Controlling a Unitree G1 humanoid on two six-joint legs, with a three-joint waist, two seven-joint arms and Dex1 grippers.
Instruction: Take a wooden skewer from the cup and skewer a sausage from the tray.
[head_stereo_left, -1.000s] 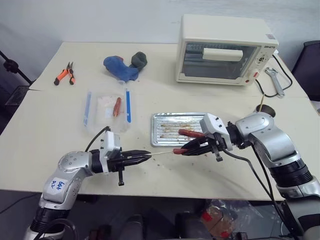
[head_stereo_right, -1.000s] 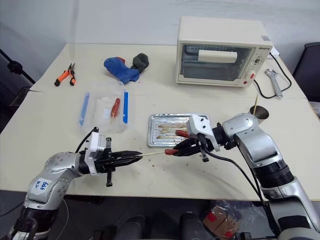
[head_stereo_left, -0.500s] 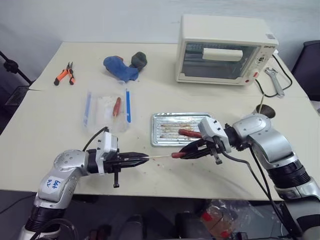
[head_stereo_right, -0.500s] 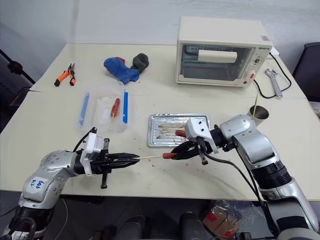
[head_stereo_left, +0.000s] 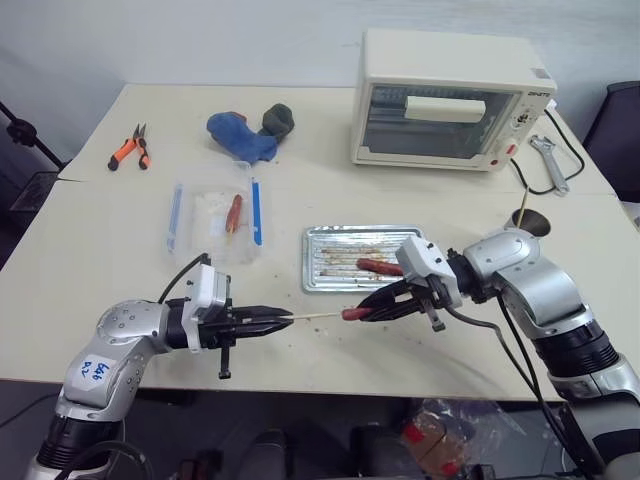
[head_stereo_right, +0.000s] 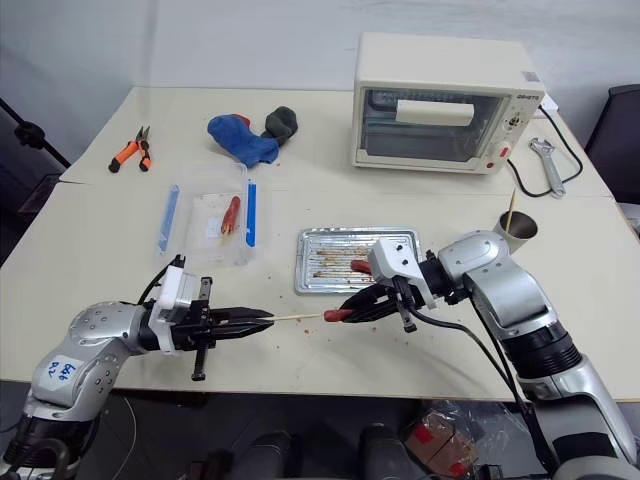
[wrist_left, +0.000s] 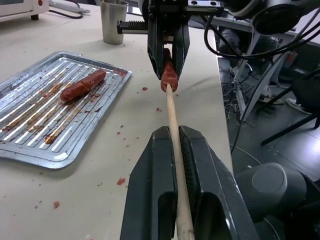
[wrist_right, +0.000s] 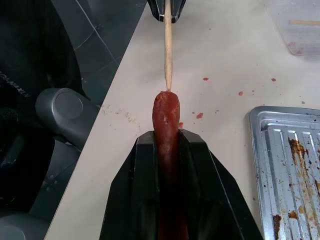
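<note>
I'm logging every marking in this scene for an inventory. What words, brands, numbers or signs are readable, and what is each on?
Toaster oven: dark brand lettering at its top right corner, too small to read.
Oven control panel: markings by the knobs, too small to read.
White sticker on the left arm: blue handwritten characters, not legible.
Tray, cup, plastic box, pliers: no text visible.

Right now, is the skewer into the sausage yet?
Barely: the wooden skewer tip just meets the end of the sausage; depth cannot be told.
</note>
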